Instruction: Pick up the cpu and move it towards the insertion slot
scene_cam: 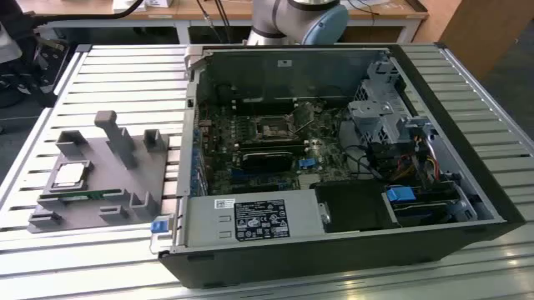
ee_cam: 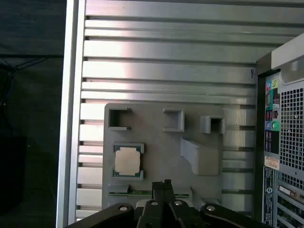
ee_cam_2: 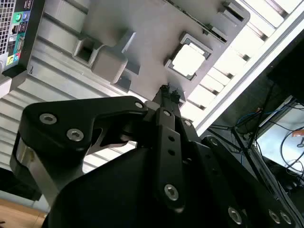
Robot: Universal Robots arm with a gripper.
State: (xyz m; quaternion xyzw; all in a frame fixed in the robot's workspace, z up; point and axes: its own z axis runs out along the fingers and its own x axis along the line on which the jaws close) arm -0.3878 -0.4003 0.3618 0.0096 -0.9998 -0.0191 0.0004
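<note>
While the cpu (ee_cam: 128,160) rests in its holder (ee_cam: 156,142), the gripper (ee_cam: 162,184) hangs nearby, pressed together, empty.

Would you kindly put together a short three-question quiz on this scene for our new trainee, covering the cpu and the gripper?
1. True or false: the cpu lies outside the computer case.
2. The cpu rests on: A) the grey holder plate; B) a blue tray; C) a cardboard box.
3. Fill in: the gripper is shut and holds ____.
Key: 1 true; 2 A; 3 nothing.
</note>
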